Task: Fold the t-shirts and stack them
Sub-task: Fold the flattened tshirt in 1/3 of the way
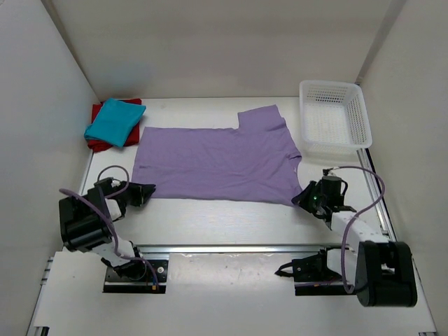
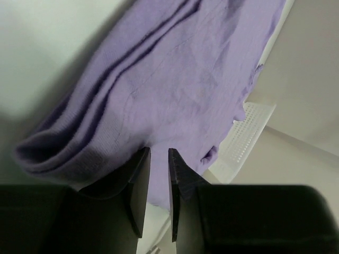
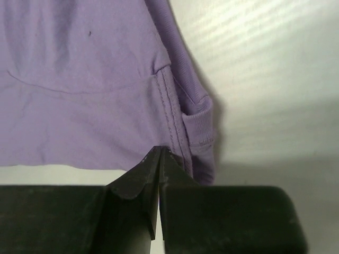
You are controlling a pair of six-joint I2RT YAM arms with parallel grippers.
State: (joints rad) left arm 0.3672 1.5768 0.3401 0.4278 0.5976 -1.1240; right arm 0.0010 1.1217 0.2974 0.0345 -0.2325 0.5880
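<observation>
The lavender shirt lies spread flat ahead of both grippers, its near edge at their fingertips. The right gripper appears pinched tight on that edge beside a stitched seam, while the left gripper shows a thin slit between its jaws at the bunched corner, and whether cloth sits in it cannot be told. If the left has little or no fabric, a lift would likely raise one side alone, so the corner slips free and the fold lands skewed and creased.
</observation>
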